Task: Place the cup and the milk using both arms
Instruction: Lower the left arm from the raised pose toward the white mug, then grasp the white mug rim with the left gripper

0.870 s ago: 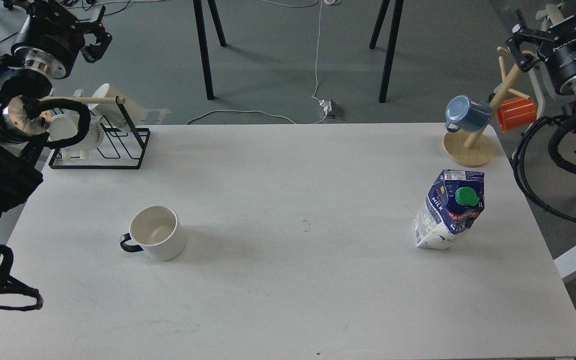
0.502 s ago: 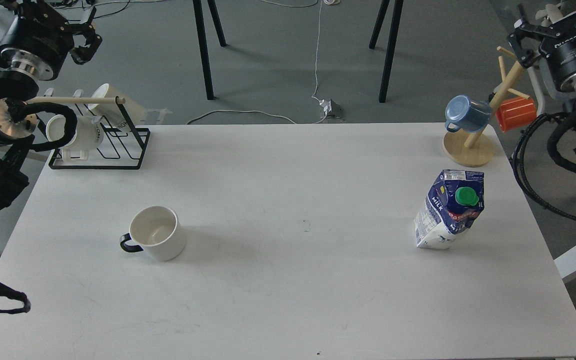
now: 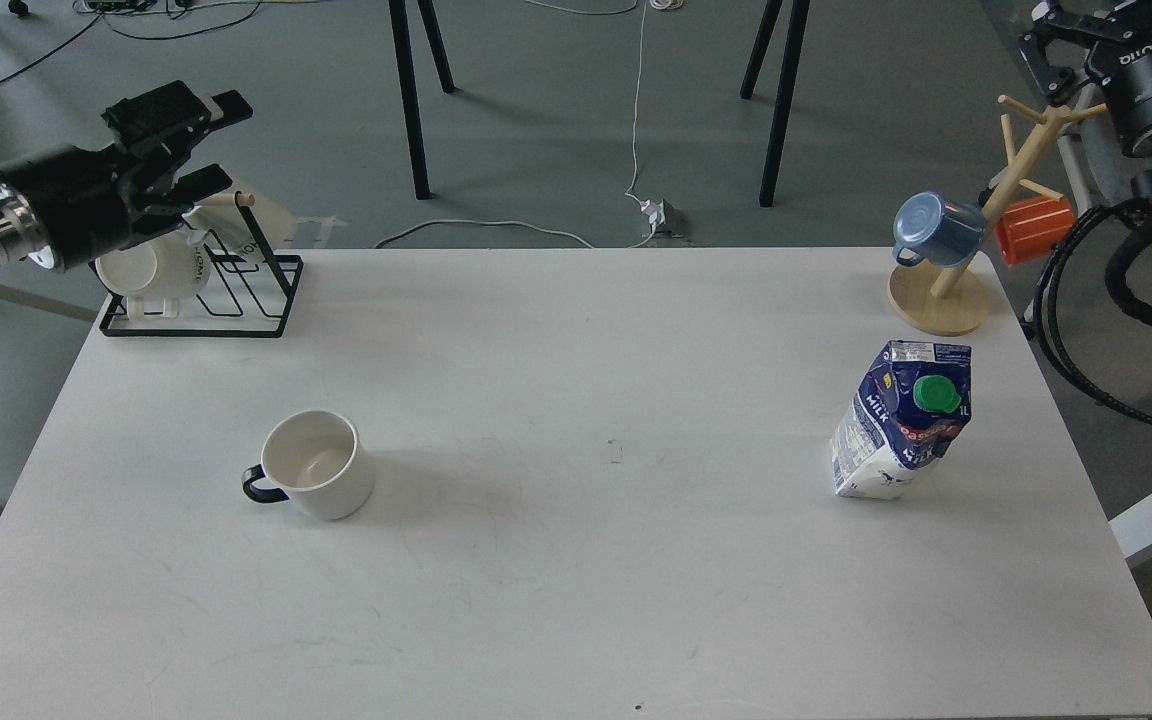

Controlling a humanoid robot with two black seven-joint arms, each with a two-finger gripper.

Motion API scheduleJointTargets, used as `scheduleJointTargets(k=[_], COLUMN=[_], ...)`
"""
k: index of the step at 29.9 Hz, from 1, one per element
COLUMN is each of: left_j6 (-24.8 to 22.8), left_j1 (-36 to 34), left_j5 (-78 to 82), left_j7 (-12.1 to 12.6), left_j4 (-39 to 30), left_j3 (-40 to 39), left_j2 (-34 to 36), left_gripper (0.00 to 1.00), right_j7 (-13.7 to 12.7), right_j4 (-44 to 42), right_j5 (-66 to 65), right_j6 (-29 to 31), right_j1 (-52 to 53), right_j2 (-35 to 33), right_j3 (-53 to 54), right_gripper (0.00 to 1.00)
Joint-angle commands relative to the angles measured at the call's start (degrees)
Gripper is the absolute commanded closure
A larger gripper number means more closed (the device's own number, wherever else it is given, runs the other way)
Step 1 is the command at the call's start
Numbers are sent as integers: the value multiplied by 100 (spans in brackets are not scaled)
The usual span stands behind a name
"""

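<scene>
Since both our hands are far off, our left fingers apart and our right fingers too cut off to tell, we should reach low for the cup and milk.

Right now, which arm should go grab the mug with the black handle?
The left arm, I think. Its end effector hangs over the table's left back corner, on the same side as the cup. The right end effector is far off, past the milk.
</scene>
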Motion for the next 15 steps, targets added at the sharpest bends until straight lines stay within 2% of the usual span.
scheduleJointTargets(k=[1,7,10,12,15], left_j6=[472,947,957,957,965], left_j1=[477,768,803,908,1207], left_j5=[1606,3787,4868,5737,6714], left_j7=[-25,1,28,37,63], left_j4=[-449,-537,-467,-415,-21], left_j3=[36,45,54,106,264], left_j2=[344,231,-163,-427,-883], left_gripper=[3,13,16,24,29], right_j7=[14,32,32,32,32], right_j4=[21,12,-5,-23,-49], right_j5=[9,9,9,9,1], right_j6=[0,0,0,0,0], right_j1=[-180,-383,-392,-383,-383], right_j2=[35,44,-9,-35,-35], right_j3=[52,52,43,43,34], right_gripper=[1,1,1,1,1])
